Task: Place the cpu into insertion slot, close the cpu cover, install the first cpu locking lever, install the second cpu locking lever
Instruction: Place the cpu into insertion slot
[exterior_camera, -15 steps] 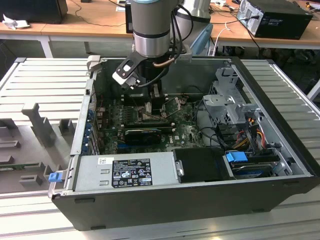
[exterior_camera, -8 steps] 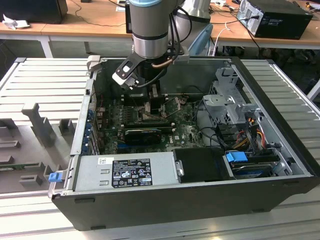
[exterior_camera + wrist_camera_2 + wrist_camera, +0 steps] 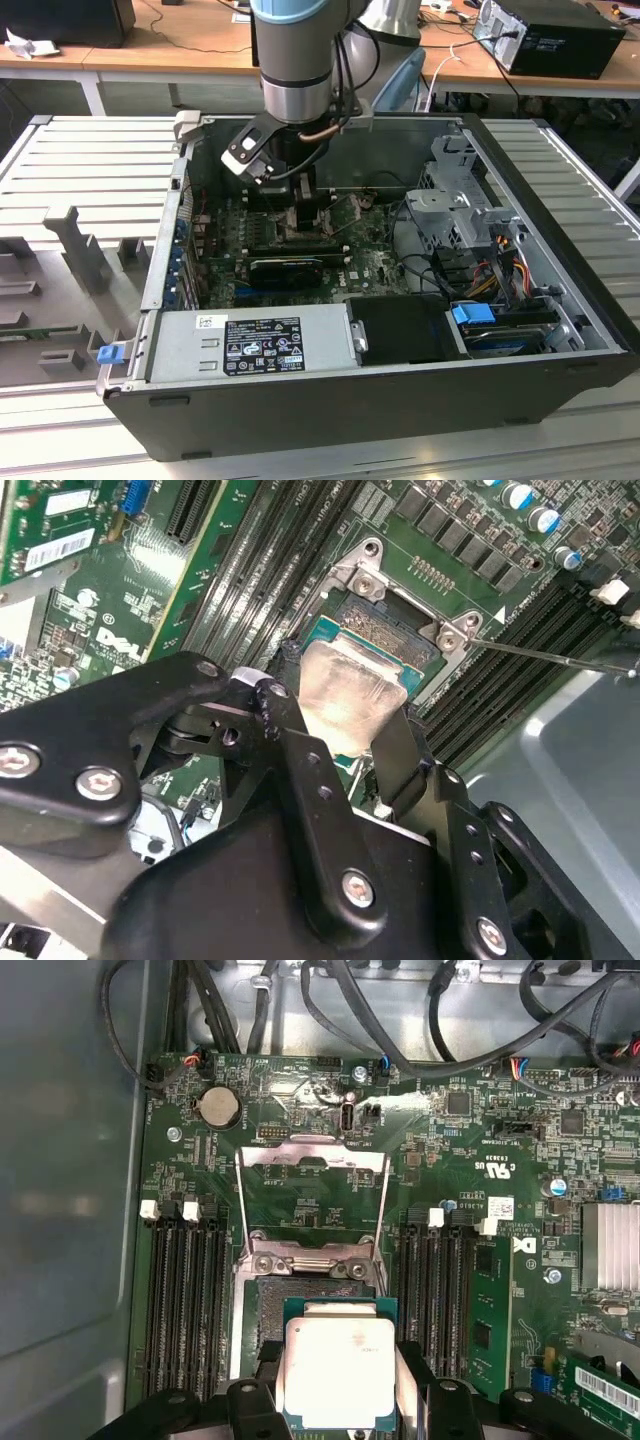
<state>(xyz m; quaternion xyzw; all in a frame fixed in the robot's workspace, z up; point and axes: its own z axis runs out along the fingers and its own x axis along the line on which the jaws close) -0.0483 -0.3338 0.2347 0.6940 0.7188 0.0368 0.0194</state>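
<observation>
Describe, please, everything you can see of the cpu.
The cpu is a small flat square chip: a silvery-tan, dully shining metal face on a thin green base that shows at its edges. The gripper's black fingers clamp two opposite sides. It hangs partly over the open insertion slot; whether it touches the slot is unclear.

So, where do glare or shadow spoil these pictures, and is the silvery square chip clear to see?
Second wrist view: glare whitens the face of the silvery-tan square cpu, edges clear. First wrist view: its face looks pale and washed, outline visible. Exterior view: the green board lies dim.
</observation>
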